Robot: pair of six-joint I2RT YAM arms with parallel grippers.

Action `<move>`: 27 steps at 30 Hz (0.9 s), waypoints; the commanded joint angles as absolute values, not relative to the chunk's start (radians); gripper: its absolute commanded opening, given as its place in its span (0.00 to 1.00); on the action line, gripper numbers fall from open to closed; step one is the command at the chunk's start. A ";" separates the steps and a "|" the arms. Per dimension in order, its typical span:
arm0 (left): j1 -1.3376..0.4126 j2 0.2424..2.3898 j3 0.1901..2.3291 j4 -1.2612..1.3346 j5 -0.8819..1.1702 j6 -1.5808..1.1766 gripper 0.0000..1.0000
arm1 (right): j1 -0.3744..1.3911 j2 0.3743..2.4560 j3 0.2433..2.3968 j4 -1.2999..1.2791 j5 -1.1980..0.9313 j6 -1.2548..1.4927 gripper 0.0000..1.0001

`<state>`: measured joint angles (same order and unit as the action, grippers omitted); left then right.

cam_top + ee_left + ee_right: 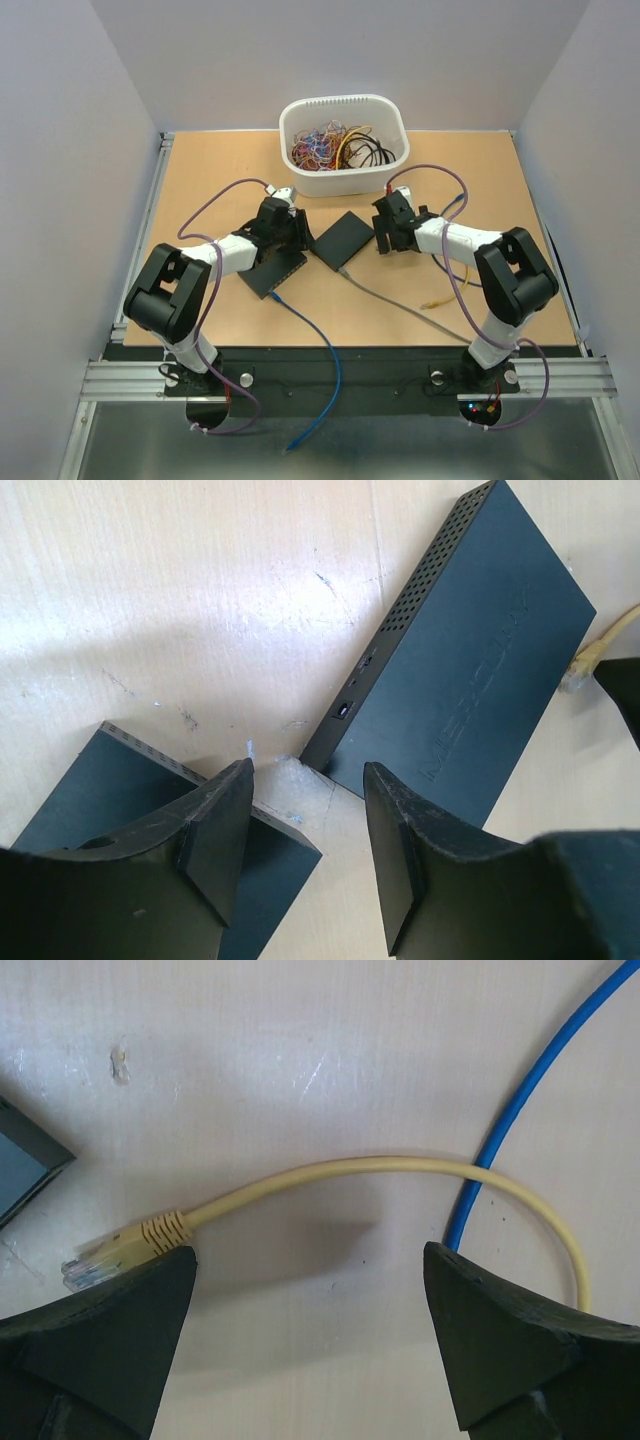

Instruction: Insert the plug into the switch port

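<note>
**Hazards before the pick.** I am working both arms over the middle of the worktop. The right tool is standing spread to its full width and empty. It is straddling the yellow cable, whose plug is lying loose on the wood just beside a corner of the switch, on the side toward the right edge. The plug is not yet in any port.

- **(a) Off-centre plug.** The plug is sitting close to one finger. I am judging that a closing stroke could push it aside, or pinch the yellow cable rather than the plug body.
- **(b) Crossed cables.** The blue cable is crossing the yellow loop, so lifting may drag or snag it.
- **(c) Loose switch.** The left tool is parted about halfway and clamping nothing I can see. It is hanging over the nearer switch, and I cannot tell whether it is touching it. The target switch is probably unbraced, so insertion force could make it slide.
- **(d) Hidden ports.** Neither wrist view is showing the port row, so I am risking misalignment or a jammed, inverted clip.
</note>
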<state>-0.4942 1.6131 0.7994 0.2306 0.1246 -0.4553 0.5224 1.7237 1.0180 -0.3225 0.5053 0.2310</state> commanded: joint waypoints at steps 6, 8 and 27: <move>-0.488 1.609 0.792 0.227 0.144 -0.454 0.59 | 0.518 1.839 1.115 -0.305 0.575 0.181 1.00; -0.488 1.612 0.788 0.229 0.144 -0.453 0.59 | 0.520 1.862 1.115 -0.288 0.560 0.169 1.00; -0.486 1.647 0.813 0.218 0.143 -0.446 0.58 | 0.483 1.911 1.074 -0.060 0.311 0.102 1.00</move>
